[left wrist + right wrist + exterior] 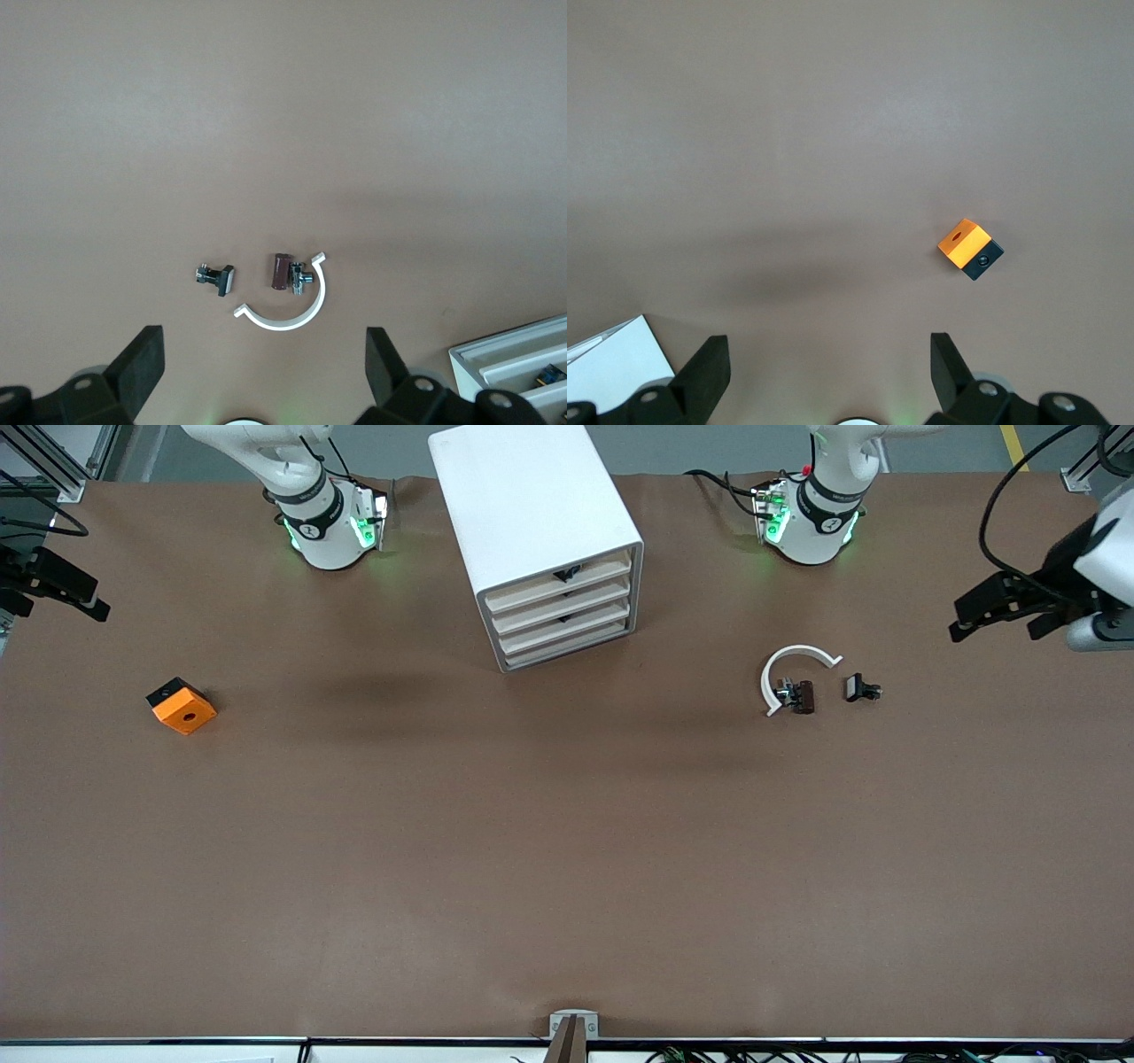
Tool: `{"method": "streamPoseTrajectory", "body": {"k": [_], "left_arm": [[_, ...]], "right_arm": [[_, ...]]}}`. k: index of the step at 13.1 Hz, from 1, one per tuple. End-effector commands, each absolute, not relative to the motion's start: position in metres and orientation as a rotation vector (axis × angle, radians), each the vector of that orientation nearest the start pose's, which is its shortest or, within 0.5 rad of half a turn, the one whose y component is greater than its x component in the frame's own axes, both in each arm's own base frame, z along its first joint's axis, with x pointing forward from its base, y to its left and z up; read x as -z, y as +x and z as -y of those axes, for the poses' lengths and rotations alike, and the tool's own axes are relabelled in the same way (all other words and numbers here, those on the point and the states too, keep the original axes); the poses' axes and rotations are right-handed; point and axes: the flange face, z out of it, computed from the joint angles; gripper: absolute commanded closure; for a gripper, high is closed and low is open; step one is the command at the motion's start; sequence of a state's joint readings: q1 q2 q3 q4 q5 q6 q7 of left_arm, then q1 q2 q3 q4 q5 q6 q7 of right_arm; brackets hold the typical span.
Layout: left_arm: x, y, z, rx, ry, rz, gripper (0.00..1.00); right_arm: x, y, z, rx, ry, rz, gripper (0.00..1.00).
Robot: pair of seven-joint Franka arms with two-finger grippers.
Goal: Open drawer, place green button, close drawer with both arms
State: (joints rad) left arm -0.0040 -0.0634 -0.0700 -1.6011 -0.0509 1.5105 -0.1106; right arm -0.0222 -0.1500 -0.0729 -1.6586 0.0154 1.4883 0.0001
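The white cabinet (532,514) stands between the two arm bases, its four cream-fronted drawers (576,638) all pushed in. A corner of it shows in the left wrist view (518,359), where a small dark thing (551,374) sits at one drawer's front; I cannot tell if it is the button. No green cap shows anywhere. My left gripper (992,615) (264,354) is open and empty, up over the left arm's end of the table. My right gripper (62,593) (828,354) is open and empty, up over the right arm's end.
A white curved strip (788,669) (292,310) with two small black clips (802,695) (861,688) lies toward the left arm's end. An orange cube (182,706) (970,248) with a round hole lies toward the right arm's end. A small black clip (567,574) sits at the top drawer's front.
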Motion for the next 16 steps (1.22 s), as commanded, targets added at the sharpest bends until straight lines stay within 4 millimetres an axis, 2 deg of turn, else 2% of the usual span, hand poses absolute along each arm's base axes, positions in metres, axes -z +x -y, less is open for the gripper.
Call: {"method": "streamPoseTrajectory", "body": {"k": [1,4,12,16], "left_arm": [[-0.643,0.519,0.036,-0.053,-3.154,0.052,0.0],[-0.644,0.521,0.047,-0.003,-3.079,0.002,0.0],[-0.648,0.52,0.039,-0.009,-3.146,0.067,0.0],[-0.648,0.531,0.038,0.0,-3.139,0.058,0.0]], "right_arm": [[-0.659,0.493,0.049,-0.004,-3.1,-0.107,0.0],[-0.661,0.494,0.049,0.007,-3.103,-0.039,0.0],[-0.66,0.494,0.05,0.005,-3.103,-0.041,0.0],[-0.66,0.493,0.051,0.005,-3.103,-0.046,0.0]]}}
